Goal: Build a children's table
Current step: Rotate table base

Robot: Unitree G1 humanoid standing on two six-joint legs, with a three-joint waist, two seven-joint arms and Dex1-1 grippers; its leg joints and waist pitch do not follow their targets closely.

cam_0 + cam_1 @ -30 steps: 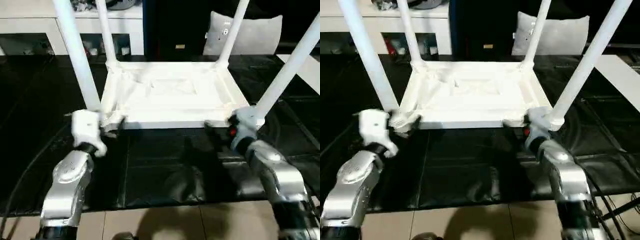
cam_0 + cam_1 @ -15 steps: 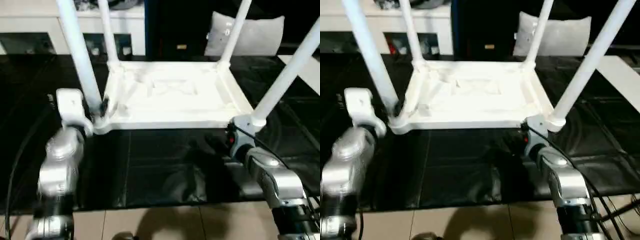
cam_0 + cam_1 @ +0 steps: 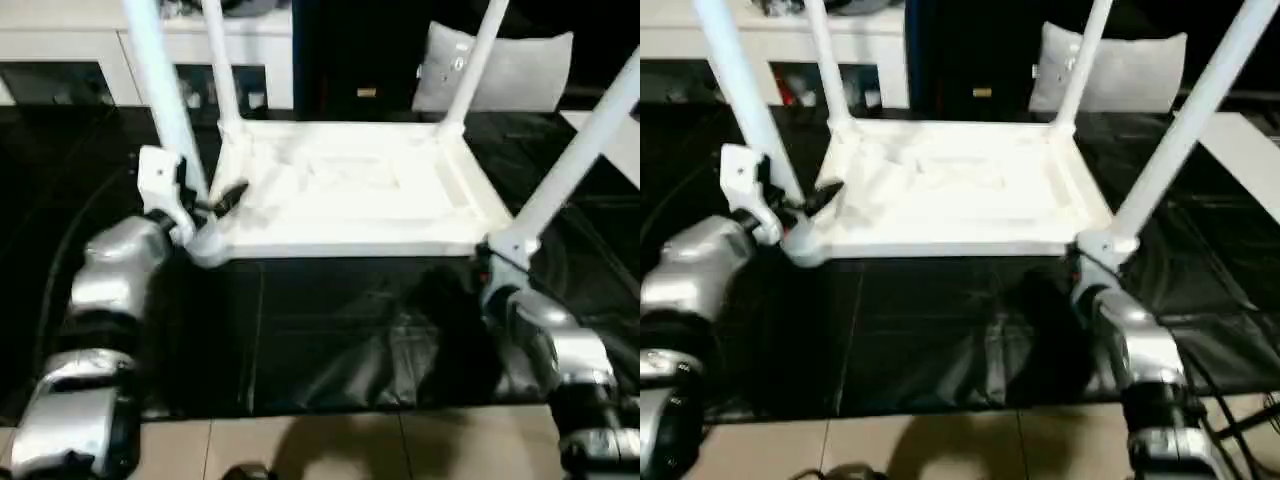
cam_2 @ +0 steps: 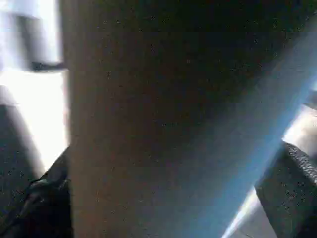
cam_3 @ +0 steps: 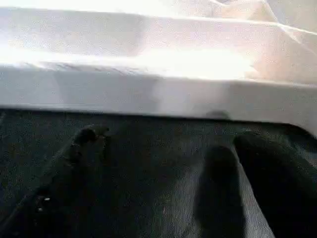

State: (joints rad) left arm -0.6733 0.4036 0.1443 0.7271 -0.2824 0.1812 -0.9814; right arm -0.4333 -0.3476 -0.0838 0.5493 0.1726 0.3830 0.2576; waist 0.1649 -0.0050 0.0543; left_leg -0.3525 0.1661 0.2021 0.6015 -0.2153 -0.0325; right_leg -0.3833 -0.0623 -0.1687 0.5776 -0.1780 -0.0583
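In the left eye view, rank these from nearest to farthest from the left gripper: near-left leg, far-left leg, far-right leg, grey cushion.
1. near-left leg, right at the left gripper, between its open fingers.
2. far-left leg, behind it on the same side.
3. far-right leg, across the top.
4. grey cushion, behind the table at the far right.

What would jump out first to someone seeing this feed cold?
The upside-down children's table in the middle of the black-covered work table, its four white legs pointing up. Next, the left gripper at the near-left corner, its open fingers either side of the near-left leg just above its socket. The right gripper is open too, low in front of the top's near edge by the near-right corner.
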